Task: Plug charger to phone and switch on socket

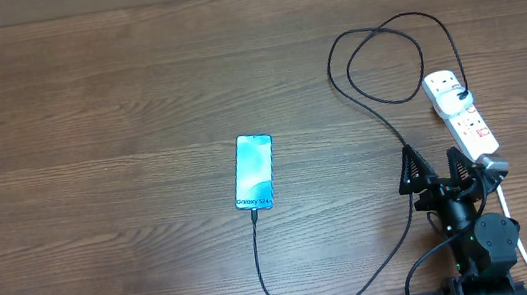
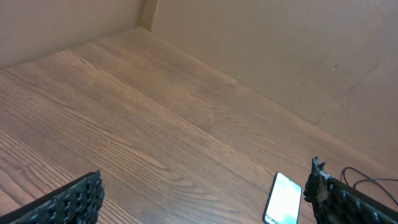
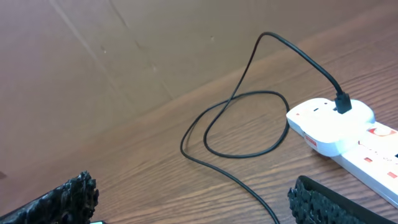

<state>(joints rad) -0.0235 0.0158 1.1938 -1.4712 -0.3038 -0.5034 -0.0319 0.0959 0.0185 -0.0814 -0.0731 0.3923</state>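
Right wrist view first: my right gripper [image 3: 193,186] has its jaws spread wide and empty, with its ridged black fingers [image 3: 69,198] at the lower corners of the frame. Beyond the finger at the lower right lies the socket [image 3: 367,155]. The charger [image 3: 239,93] is plugged into its left end through a white adapter [image 3: 329,121]. The black cable rises from the adapter, arcs toward the upper middle and drops into a loop on the wood.

From overhead, that gripper sits at the lower right of the frame, just beside the socket's lower end. I cannot tell whether they touch or how the red switches are set. The cable passes close by the gripper, runs to the bottom edge, goes left along it, then climbs to meet the lower edge of the phone [image 1: 254,172]. The phone lies face up with its screen lit, mid-frame on the table [image 1: 88,109].

My left gripper [image 2: 205,186] is likewise spread wide and empty above bare wood, with the phone at the lower right of its view.
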